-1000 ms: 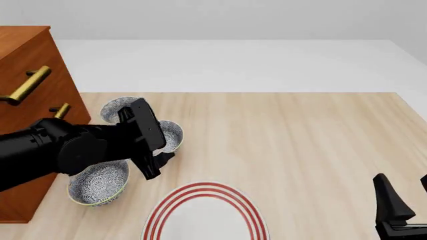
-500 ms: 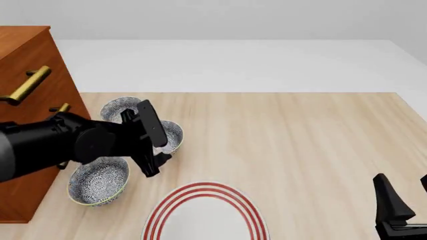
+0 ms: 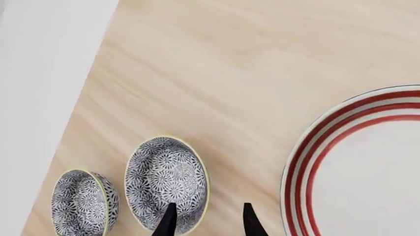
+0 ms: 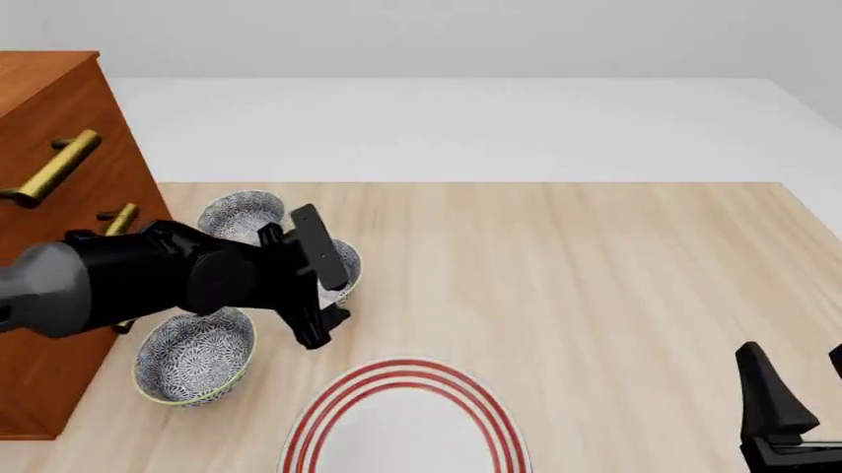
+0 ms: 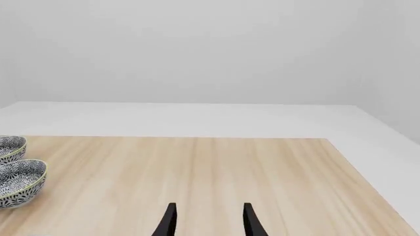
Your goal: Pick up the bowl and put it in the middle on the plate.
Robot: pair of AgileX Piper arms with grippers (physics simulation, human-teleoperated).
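Near the bench's left edge, my left jaws (image 3: 204,219) hang spread astride the bowl (image 3: 166,183) rim, not yet pinching. Lift and placement on the plate (image 3: 367,167) remain; my right jaws (image 5: 206,219) idle, spread.

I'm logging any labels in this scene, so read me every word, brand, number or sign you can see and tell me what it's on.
None: no readable text, number or logo shows in any view.
The bowls carry only a blue-grey floral pattern.
The plate has only red rings.
The wooden cabinet, the table and both arms are unmarked.
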